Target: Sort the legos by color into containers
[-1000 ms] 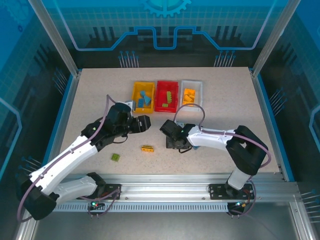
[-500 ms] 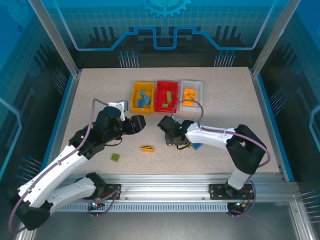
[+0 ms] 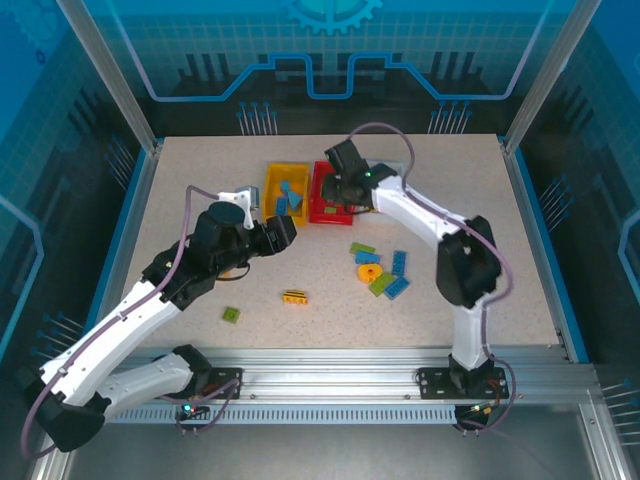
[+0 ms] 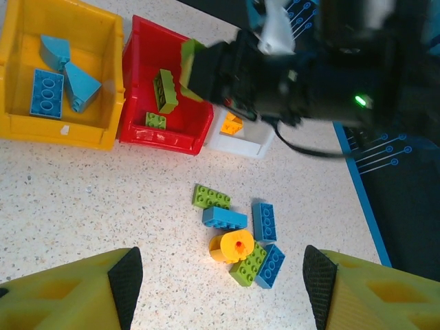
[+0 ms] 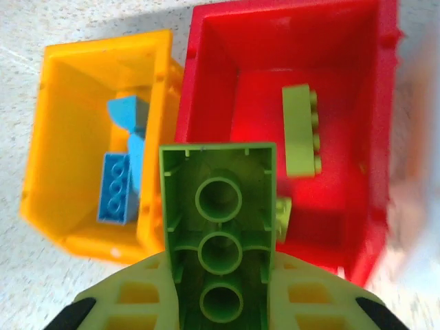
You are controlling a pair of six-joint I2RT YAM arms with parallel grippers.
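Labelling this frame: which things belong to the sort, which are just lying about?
Job: green brick in right end effector, yellow bin, red bin, white bin, loose brick pile, striped brick, small green brick.
Not job: table, metal rail, blue back panel.

The table (image 3: 180, 200) is viewed from a fixed camera above and behind the arm bases (image 3: 215, 383), angled down and forward. From the left wrist, the loose legos (image 4: 237, 230) are seen obliquely at middle range, while the right wrist view is taken close, at a slant. The red bin (image 5: 275, 62) and yellow bin (image 5: 75, 89) are shared by all three.
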